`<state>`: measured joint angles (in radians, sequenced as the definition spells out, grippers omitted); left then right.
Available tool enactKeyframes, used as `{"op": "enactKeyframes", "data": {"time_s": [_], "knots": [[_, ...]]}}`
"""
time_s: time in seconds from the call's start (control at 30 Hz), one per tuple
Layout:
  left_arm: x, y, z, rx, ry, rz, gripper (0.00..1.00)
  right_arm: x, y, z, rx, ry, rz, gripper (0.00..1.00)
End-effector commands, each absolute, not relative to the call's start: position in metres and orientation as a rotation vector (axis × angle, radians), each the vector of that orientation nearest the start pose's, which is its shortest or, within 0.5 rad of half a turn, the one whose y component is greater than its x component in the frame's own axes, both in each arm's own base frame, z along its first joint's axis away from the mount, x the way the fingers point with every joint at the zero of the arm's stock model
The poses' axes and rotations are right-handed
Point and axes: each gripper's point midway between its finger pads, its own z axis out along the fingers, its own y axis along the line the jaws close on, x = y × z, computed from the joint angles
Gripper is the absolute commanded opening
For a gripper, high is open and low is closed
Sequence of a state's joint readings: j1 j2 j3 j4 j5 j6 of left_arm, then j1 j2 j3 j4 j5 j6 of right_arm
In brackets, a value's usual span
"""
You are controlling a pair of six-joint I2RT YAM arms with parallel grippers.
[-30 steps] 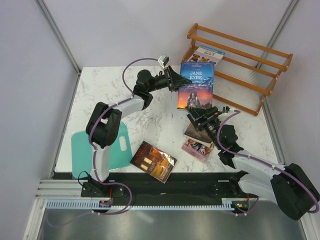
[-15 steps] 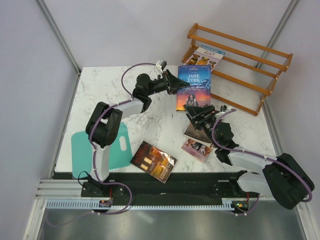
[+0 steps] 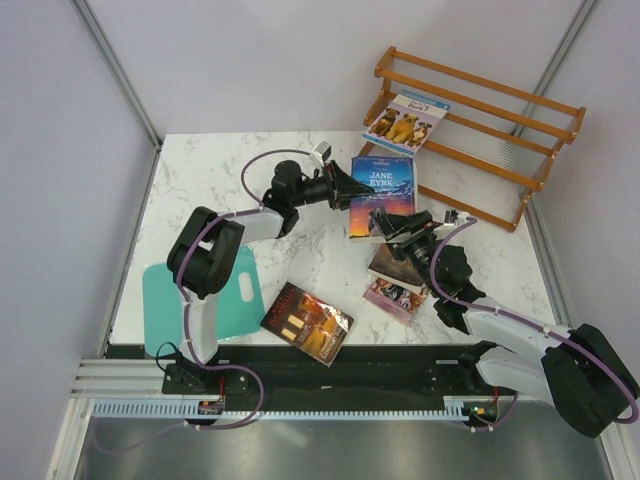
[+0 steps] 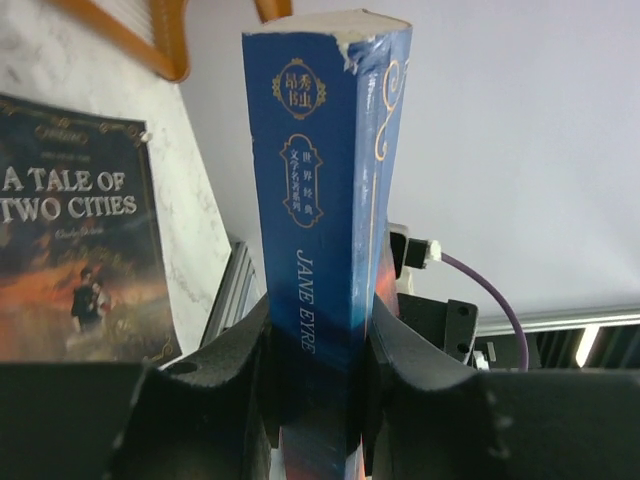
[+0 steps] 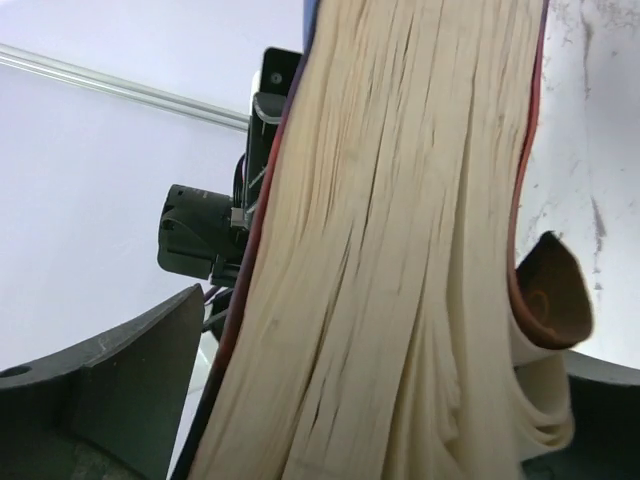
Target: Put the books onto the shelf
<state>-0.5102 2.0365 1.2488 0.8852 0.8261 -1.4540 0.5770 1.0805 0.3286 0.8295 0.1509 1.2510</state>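
Near edge of bench (image 3: 300, 250): red-brown book (image 3: 307, 322) lying flat. Pink book (image 3: 395, 297) and Tale of Two Cities book (image 3: 396, 266) flat by right arm. All three not yet shelved.

Mid-bench: right fingers (image 3: 396, 222) spread wide, straddling page edge of Jane Eyre book (image 3: 382, 185), not clamped. Left fingers (image 3: 345, 186) clenched on its spine, low down. Book held roughly flat, clear of bench.

Step, likely: handover or steadying of second book. Next: right fingers close on pages before left lets go.

Far right: shelf (image 3: 480, 105), dog book (image 3: 407, 118) leaning at its left end.
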Motion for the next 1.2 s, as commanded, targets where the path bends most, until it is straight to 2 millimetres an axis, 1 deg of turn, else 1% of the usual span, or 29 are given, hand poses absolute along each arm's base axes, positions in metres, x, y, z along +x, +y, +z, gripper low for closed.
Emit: {"op": "enactKeyframes", "data": {"time_s": [0.0, 0.03, 0.1, 0.13, 0.17, 0.2, 0.23, 0.27, 0.3, 0.37, 0.4, 0.43, 0.5, 0.53, 0.57, 0.6, 0.63, 0.7, 0.77, 0.8, 0.83, 0.87, 0.9, 0.93, 0.97, 1.0, 1.03, 1.1, 1.17], "knots": [[0.321, -0.39, 0.246, 0.27, 1.958, -2.083, 0.02, 0.308, 0.207, 0.301, 0.602, 1.306, 1.386, 0.92], [0.319, -0.391, 0.243, 0.286, 1.962, -2.067, 0.02, 0.31, 0.208, 0.298, 0.609, 1.315, 1.389, 0.84], [0.313, -0.394, 0.238, 0.29, 1.997, -2.05, 0.02, 0.31, 0.213, 0.293, 0.605, 1.348, 1.394, 0.75], [0.313, -0.395, 0.236, 0.309, 1.996, -2.031, 0.02, 0.311, 0.216, 0.293, 0.597, 1.357, 1.396, 0.62], [0.311, -0.396, 0.237, 0.315, 1.996, -2.021, 0.02, 0.311, 0.219, 0.293, 0.579, 1.375, 1.41, 0.53], [0.311, -0.396, 0.238, 0.316, 2.002, -2.015, 0.02, 0.312, 0.223, 0.285, 0.583, 1.425, 1.401, 0.46], [0.31, -0.396, 0.237, 0.325, 2.0, -2.005, 0.02, 0.315, 0.227, 0.288, 0.568, 1.438, 1.405, 0.37], [0.311, -0.395, 0.237, 0.324, 2.001, -1.997, 0.02, 0.316, 0.229, 0.288, 0.558, 1.455, 1.406, 0.34], [0.312, -0.395, 0.24, 0.322, 2.012, -1.986, 0.02, 0.317, 0.233, 0.281, 0.55, 1.509, 1.403, 0.31], [0.315, -0.394, 0.24, 0.352, 2.009, -1.938, 0.02, 0.321, 0.233, 0.284, 0.536, 1.518, 1.394, 0.21], [0.315, -0.392, 0.238, 0.34, 2.047, -1.916, 0.04, 0.317, 0.238, 0.276, 0.511, 1.577, 1.396, 0.17], [0.318, -0.391, 0.236, 0.362, 2.039, -1.876, 0.1, 0.319, 0.237, 0.279, 0.496, 1.581, 1.391, 0.09], [0.325, -0.387, 0.239, 0.367, 2.042, -1.824, 0.16, 0.319, 0.235, 0.273, 0.481, 1.616, 1.363, 0.0], [0.328, -0.382, 0.238, 0.371, 2.053, -1.769, 0.21, 0.318, 0.231, 0.272, 0.488, 1.616, 1.351, 0.0], [0.334, -0.376, 0.24, 0.362, 2.053, -1.733, 0.23, 0.318, 0.229, 0.27, 0.493, 1.616, 1.343, 0.0], [0.342, -0.363, 0.239, 0.357, 2.061, -1.652, 0.29, 0.316, 0.22, 0.263, 0.484, 1.629, 1.306, 0.0], [0.345, -0.358, 0.238, 0.365, 2.056, -1.628, 0.3, 0.315, 0.215, 0.263, 0.476, 1.618, 1.292, 0.0], [0.35, -0.345, 0.239, 0.338, 2.055, -1.609, 0.31, 0.313, 0.209, 0.258, 0.474, 1.629, 1.255, 0.0], [0.354, -0.334, 0.239, 0.323, 2.051, -1.597, 0.31, 0.312, 0.204, 0.263, 0.431, 1.624, 1.205, 0.0], [0.355, -0.331, 0.238, 0.317, 2.05, -1.595, 0.32, 0.312, 0.203, 0.255, 0.426, 1.659, 1.172, 0.0], [0.356, -0.33, 0.239, 0.315, 2.043, -1.598, 0.32, 0.313, 0.203, 0.26, 0.401, 1.66, 1.151, 0.0], [0.355, -0.328, 0.238, 0.316, 2.043, -1.611, 0.32, 0.314, 0.202, 0.259, 0.399, 1.673, 1.136, 0.0], [0.356, -0.33, 0.242, 0.33, 2.01, -1.622, 0.32, 0.313, 0.204, 0.257, 0.388, 1.689, 1.137, 0.0], [0.354, -0.332, 0.244, 0.322, 2.009, -1.655, 0.31, 0.315, 0.206, 0.257, 0.38, 1.697, 1.14, 0.0], [0.353, -0.332, 0.243, 0.314, 2.004, -1.675, 0.26, 0.316, 0.208, 0.256, 0.377, 1.703, 1.147, 0.0], [0.356, -0.334, 0.25, 0.332, 1.95, -1.687, 0.17, 0.314, 0.213, 0.258, 0.355, 1.705, 1.174, 0.0], [0.354, -0.335, 0.251, 0.31, 1.952, -1.722, 0.02, 0.315, 0.216, 0.255, 0.352, 1.714, 1.184, 0.0], [0.355, -0.337, 0.257, 0.303, 1.915, -1.768, 0.02, 0.314, 0.222, 0.257, 0.337, 1.712, 1.233, 0.0], [0.354, -0.338, 0.261, 0.304, 1.899, -1.784, 0.02, 0.314, 0.226, 0.248, 0.352, 1.732, 1.259, 0.23]]}}
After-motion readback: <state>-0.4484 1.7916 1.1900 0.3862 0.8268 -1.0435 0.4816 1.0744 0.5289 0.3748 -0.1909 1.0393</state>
